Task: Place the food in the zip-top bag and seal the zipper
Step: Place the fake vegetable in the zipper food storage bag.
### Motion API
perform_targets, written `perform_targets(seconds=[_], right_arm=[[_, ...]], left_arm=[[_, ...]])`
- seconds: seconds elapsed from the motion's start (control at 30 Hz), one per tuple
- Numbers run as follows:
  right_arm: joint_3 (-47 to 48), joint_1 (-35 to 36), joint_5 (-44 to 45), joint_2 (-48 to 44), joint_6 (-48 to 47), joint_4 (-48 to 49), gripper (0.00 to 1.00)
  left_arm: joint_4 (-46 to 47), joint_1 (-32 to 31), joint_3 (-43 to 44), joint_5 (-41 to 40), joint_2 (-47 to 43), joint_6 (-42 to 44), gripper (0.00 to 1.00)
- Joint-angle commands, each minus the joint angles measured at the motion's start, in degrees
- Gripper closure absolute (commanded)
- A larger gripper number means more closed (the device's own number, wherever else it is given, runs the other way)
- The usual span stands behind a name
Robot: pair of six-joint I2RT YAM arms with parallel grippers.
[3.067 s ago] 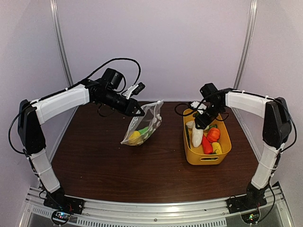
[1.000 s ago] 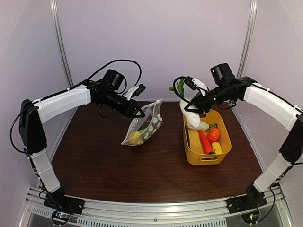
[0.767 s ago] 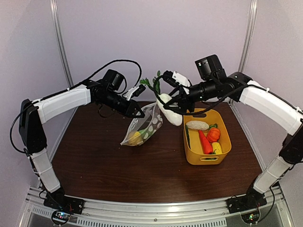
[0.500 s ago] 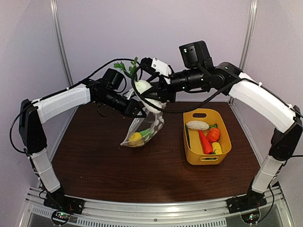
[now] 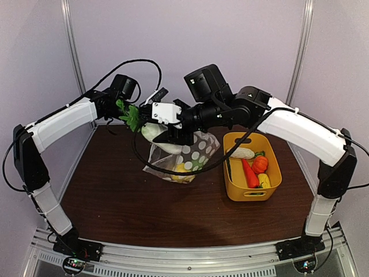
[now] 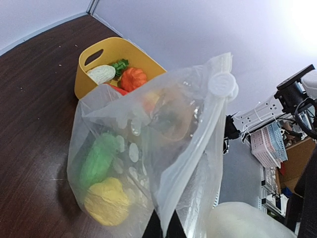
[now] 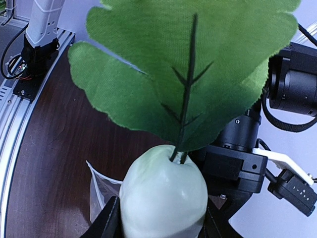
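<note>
My left gripper (image 6: 162, 230) is shut on the mouth edge of the clear dotted zip-top bag (image 5: 187, 154) and holds it hanging above the table. The zipper strip (image 6: 198, 148) runs up to its white slider tab (image 6: 223, 85). A yellow piece (image 6: 106, 201) and a green piece (image 6: 99, 156) lie inside the bag. My right gripper (image 7: 161, 218) is shut on a white radish (image 7: 163, 193) with green leaves (image 7: 188, 64), right at the bag's upper left edge (image 5: 154, 134). In the top view my right gripper and the radish hide my left fingertips.
The yellow basket (image 5: 271, 184) stands right of the bag, holding a white piece (image 5: 241, 153), a red piece (image 5: 249, 173), an orange pumpkin (image 5: 260, 164) and a yellow piece (image 5: 264, 180). The right arm (image 5: 288, 124) spans above the table's back half.
My right gripper lifted the radish out of the basket and carried it left to the bag. The left gripper shifted up with the bag, which now hangs wider.
</note>
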Motion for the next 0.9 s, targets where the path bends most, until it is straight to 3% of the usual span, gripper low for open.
perform_targets(seconds=[0.0, 0.33, 0.87], right_arm=[[2.52, 0.37, 3.94, 1.23, -2.13, 0.16, 0.64], [9.97, 1.34, 5.42, 6.94, -3.68, 1.65, 0.63], [-3.23, 1.09, 12.84, 4.12, -9.03, 5.01, 0.65]], left_arm=[[2.82, 0.65, -1.23, 1.98, -1.16, -0.86, 1.00], [2.99, 0.65, -1.53, 2.72, 0.81, -1.44, 1.00], [3.92, 1.23, -1.82, 7.05, 0.03, -1.71, 1.00]])
